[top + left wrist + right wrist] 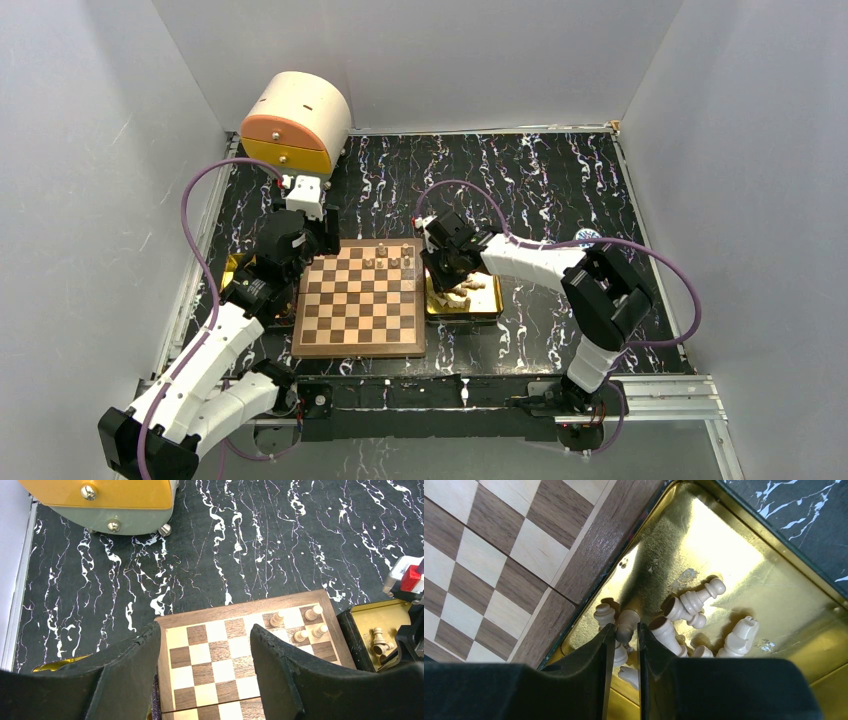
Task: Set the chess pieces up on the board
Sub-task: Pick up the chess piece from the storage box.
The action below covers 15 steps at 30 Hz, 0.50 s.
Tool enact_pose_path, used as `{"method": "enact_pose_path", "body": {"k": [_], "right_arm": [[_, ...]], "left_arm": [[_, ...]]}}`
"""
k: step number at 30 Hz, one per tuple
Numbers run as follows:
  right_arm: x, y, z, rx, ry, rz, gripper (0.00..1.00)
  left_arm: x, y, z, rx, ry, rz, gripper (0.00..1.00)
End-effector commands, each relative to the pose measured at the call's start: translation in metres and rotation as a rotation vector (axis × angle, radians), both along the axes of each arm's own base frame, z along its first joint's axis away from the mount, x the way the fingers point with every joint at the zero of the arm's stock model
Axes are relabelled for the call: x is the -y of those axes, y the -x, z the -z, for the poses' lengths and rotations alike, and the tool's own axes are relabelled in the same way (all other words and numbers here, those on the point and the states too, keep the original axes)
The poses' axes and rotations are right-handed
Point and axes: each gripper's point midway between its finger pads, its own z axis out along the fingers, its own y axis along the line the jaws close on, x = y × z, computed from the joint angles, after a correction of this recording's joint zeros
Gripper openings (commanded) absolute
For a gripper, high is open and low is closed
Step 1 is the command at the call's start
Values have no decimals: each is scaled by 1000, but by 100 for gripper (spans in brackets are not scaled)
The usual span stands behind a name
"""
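One square wooden chessboard of dark and pale squares was laid on the black marbled table. Against its right edge one gold rectangular tray was set, heaped with light tan wooden chess pieces too tangled to be counted. Among them the right gripper was seen, closing on one lying piece. A second gold tray was glimpsed at the board's left edge. Six pieces were stood near its far right corner; over its far left corner the left gripper was held spread. One cream-and-orange rounded box was placed at the table's far left corner.
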Motion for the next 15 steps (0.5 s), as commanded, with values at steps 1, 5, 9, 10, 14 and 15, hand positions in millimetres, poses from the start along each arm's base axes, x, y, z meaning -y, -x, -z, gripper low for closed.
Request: {"method": "enact_pose_path", "body": {"k": [1,5,9,10,14,15], "right_arm": [[-10,-8,-4,17,-23,11,29],[-10,-12,-13,43,-28,17,19],[-6,-19,-30,83,-18,41,19],[-6,-19,-35,85,-18,47,19],[-5,-22,-50,82,-11,84,19],[-5,-23,-53,82,-12,91,19]], "left_arm": [[1,0,-7,30,22,2,64],[0,0,-8,34,23,-1,64],[-1,0,-8,36,23,-4,64],[-1,0,-8,35,23,-4,64],[-2,1,-10,38,21,-6,64],[-2,1,-9,37,21,-6,64]]}}
